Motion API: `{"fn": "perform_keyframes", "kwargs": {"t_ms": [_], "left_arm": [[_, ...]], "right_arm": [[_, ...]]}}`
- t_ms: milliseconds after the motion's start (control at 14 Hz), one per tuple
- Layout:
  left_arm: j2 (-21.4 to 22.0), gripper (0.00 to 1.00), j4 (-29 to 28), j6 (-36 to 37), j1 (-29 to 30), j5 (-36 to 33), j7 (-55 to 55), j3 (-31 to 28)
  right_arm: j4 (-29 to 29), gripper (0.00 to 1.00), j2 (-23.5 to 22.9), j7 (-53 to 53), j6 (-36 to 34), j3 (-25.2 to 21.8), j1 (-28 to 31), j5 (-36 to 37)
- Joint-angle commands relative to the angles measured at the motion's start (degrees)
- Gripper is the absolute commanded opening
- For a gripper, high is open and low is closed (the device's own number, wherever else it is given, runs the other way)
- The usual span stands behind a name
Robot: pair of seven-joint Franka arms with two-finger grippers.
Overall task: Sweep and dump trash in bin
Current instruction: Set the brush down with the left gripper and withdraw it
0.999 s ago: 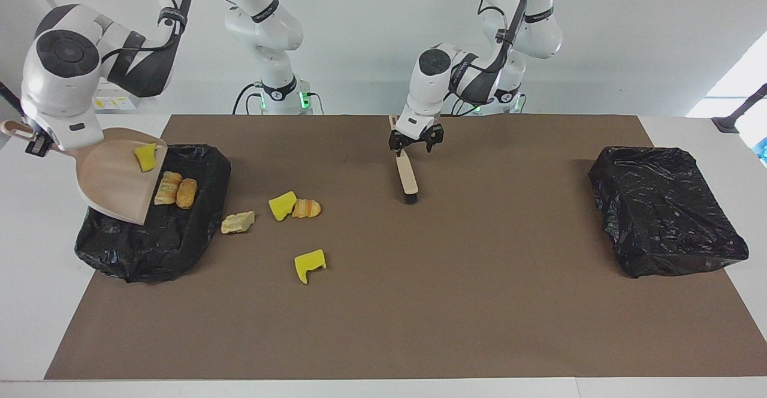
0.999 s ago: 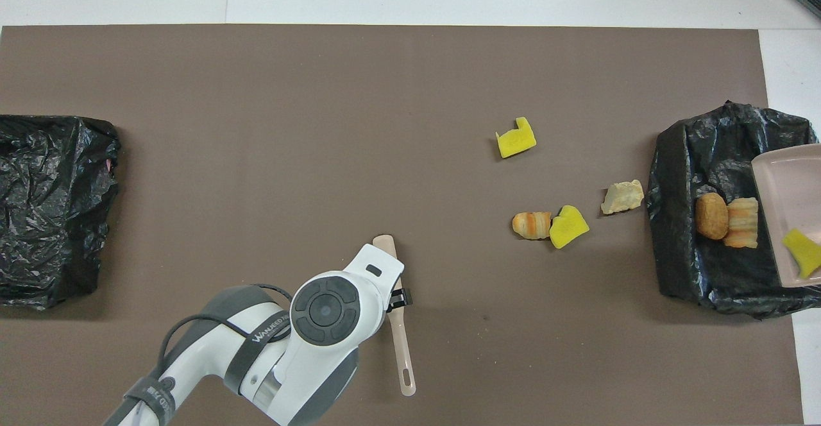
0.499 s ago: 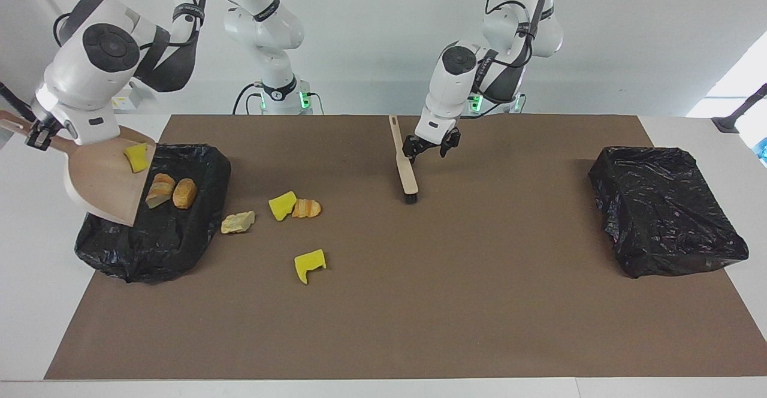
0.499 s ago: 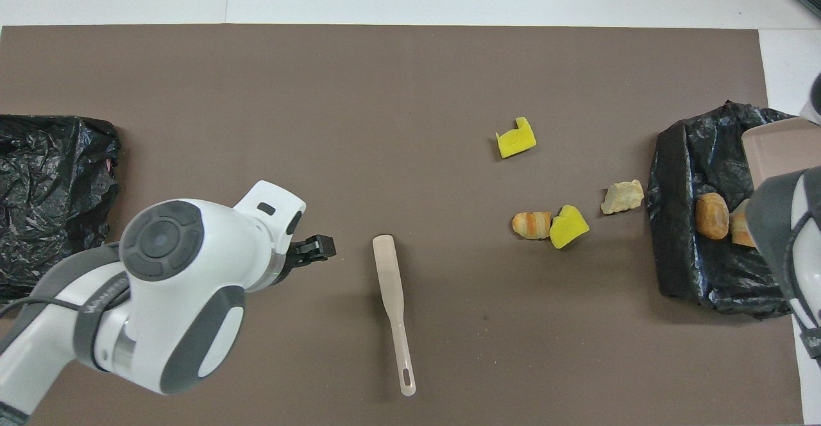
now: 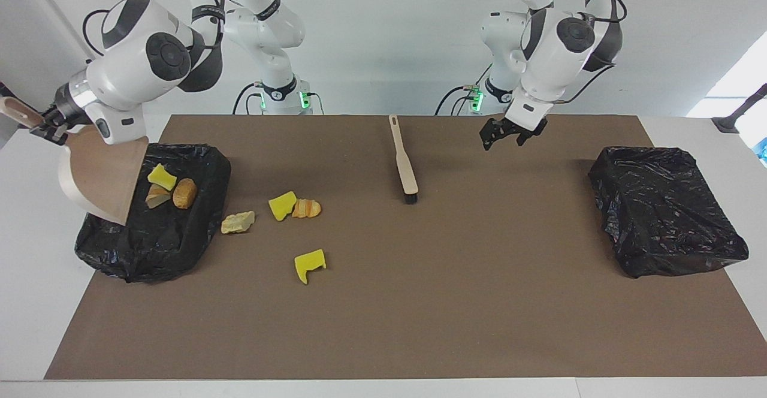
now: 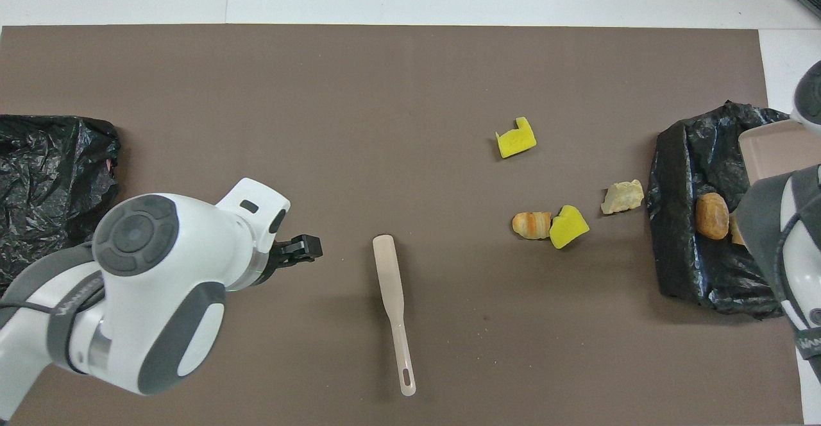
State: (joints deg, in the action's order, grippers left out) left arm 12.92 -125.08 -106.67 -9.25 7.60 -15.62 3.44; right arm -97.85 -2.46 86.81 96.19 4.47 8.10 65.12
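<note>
- The right gripper (image 5: 53, 123) is clenching the handle of a beige dustpan (image 5: 99, 176) at the right arm's end of the table.
- The dustpan is tilting steeply, its open lip hanging over a bin lined with a black bag (image 5: 180, 236); the pan's inside is showing bare.
- Three pieces of the trash are lying inside this bin: a yellow sponge bit (image 5: 162, 177), a golden-brown lump (image 5: 184, 193) and a second brown lump (image 5: 156, 196) partly tucked under the sponge bit.
- Four more scraps are lying on the brown mat (image 5: 419, 302), beside the bin toward the middle of the table.
- A pale beige chunk (image 5: 237, 222) is sitting just beside the bin's wall.
- A yellow sponge piece (image 5: 282, 205) and a striped golden-brown roll (image 5: 307, 208) are touching each other, near the pale chunk.
- A notched yellow sponge piece (image 5: 309, 263) is lying alone, farther from the robots than the other scraps.
- A brush (image 5: 404, 164) with a pale wooden handle and black bristles is lying flat on the mat near the middle of the table, with nothing gripping it.
- The left gripper (image 5: 506, 134) is hanging in the air over bare mat, toward the left arm's end from the brush, its fingers spread apart and empty.
- A second black-bagged bin (image 5: 668, 209) is sitting at the left arm's end of the table, well apart from all the scraps.
</note>
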Motion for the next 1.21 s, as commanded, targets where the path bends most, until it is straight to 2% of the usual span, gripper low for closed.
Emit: {"fn": "perform_keyframes", "kwargs": {"t_ms": [0, 285, 499, 785, 927, 999, 1141], "left_arm": [[1.58, 1.0, -0.08, 2.25, 3.61, -0.22, 4.62, 0.69], [2.37, 1.0, 0.01, 3.83, 9.93, -0.22, 14.02, 0.69], [1.5, 1.0, 2.46, 3.66, 11.27, -0.22, 15.19, 0.78], [1.32, 1.0, 6.77, 4.97, 10.92, -1.8, 14.83, 1.04], [1.14, 1.0, 10.37, 7.43, 10.92, -1.8, 14.48, 1.04], [1.05, 1.0, 11.95, 8.31, 10.83, -1.89, 13.96, 1.04], [1.05, 1.0, 14.5, 9.98, 11.0, -1.89, 13.95, 1.04]], "right_arm": [[-0.5, 0.0, 0.53, 0.37, -0.22, 0.19, 1.3, -4.61], [0.64, 0.0, 1.32, -1.55, -0.3, 0.19, 1.48, -19.2], [0.65, 0.0, 1.41, -7.33, -0.3, 0.19, 1.48, -29.92], [-0.41, 0.0, 2.55, -23.23, -2.23, 0.45, 0.61, -40.49], [-1.54, 0.0, 3.16, -34.8, -3.29, 0.89, 0.43, -46.46], [-1.73, 0.0, 2.99, -41.66, -3.38, 0.98, -0.88, -49.62], [-1.82, 0.0, 2.2, -50.21, -3.38, 0.98, -4.39, -50.88]]}}
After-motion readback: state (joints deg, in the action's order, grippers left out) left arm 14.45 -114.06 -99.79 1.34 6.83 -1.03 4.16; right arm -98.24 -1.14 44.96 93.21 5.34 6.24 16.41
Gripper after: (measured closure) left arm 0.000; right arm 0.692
